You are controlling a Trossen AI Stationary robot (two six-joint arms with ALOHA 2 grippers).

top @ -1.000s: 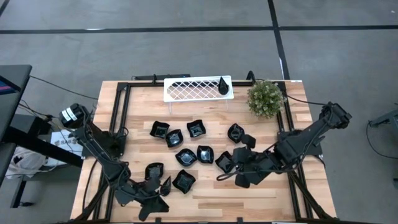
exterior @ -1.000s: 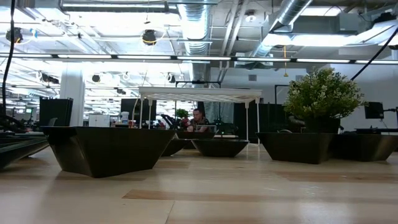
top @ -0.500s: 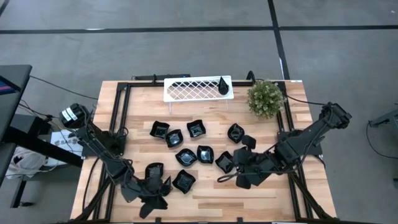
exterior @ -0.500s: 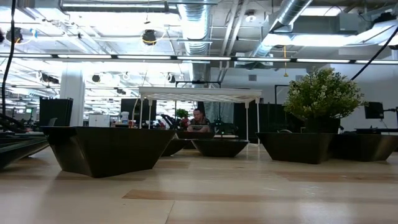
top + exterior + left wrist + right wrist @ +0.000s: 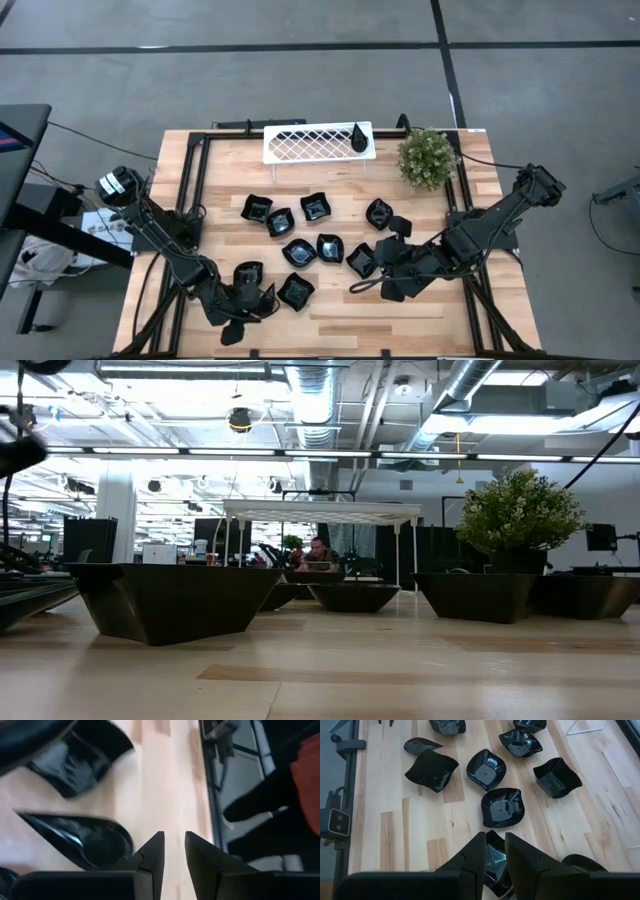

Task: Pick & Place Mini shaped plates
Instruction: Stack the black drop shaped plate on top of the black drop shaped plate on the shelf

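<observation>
Jaws of the left gripper (image 5: pixel 174 851) stand slightly apart with nothing between them, low over the table (image 5: pixel 330 310) near its front edge, beside a teardrop plate (image 5: pixel 85 842) and a squarish plate (image 5: pixel 80 760). The right gripper (image 5: pixel 494 851) hangs over the table's right side with its jaws narrowly parted above a plate (image 5: pixel 492 862); whether they grip it I cannot tell. The other black plates (image 5: pixel 300 252) lie scattered mid-table, and one teardrop plate (image 5: pixel 358 137) sits on the white tray (image 5: pixel 310 142).

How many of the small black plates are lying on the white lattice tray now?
1. A teardrop-shaped plate lies at the right end of the white lattice tray in the high view. No other plate shows on the tray, and none looks hidden.
</observation>
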